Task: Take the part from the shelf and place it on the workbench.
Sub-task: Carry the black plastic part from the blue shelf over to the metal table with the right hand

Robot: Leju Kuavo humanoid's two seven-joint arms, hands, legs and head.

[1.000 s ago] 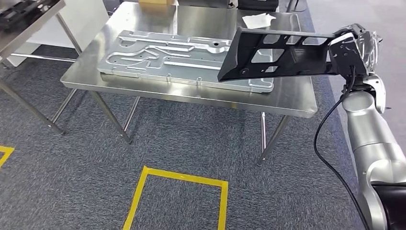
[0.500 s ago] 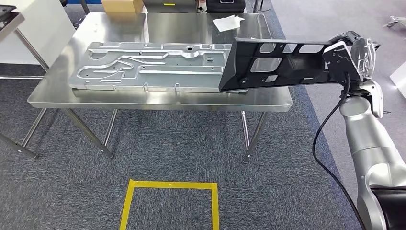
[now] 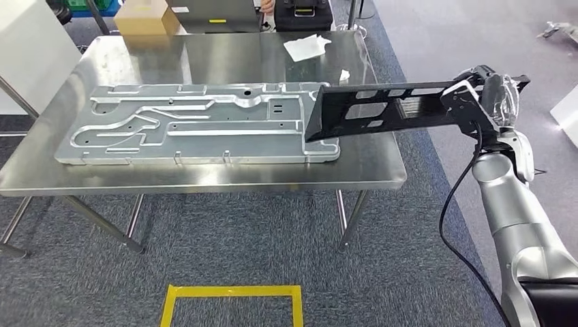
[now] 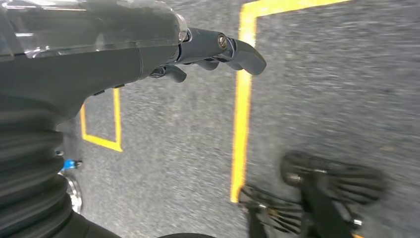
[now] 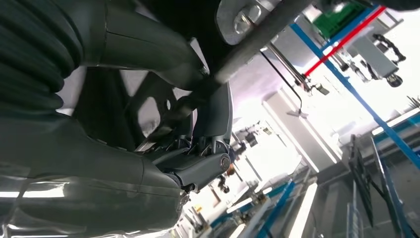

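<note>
The part (image 3: pixel 382 109) is a long black frame with cut-out windows. My right hand (image 3: pixel 477 102) grips one end of it and holds it nearly level in the air. Its far end reaches over the right end of the steel workbench (image 3: pixel 204 176), above a corner of the big machined aluminium plate (image 3: pixel 191 129). In the right wrist view the hand (image 5: pixel 148 163) is wrapped around the dark part (image 5: pixel 106 116). My left hand (image 4: pixel 148 49) hangs above the carpet, its fingers (image 4: pixel 237 47) loosely out and holding nothing.
A cardboard box (image 3: pixel 142 17), a black case (image 3: pixel 303 13) and a crumpled white sheet (image 3: pixel 305 46) sit along the bench's far edge. A yellow tape square (image 3: pixel 232 306) marks the carpet in front. The strip of bench right of the plate is bare.
The whole picture has shifted as I turned and came up to the bench. The part, still in my right hand, now lies flatter and lower over the bench's right end.
</note>
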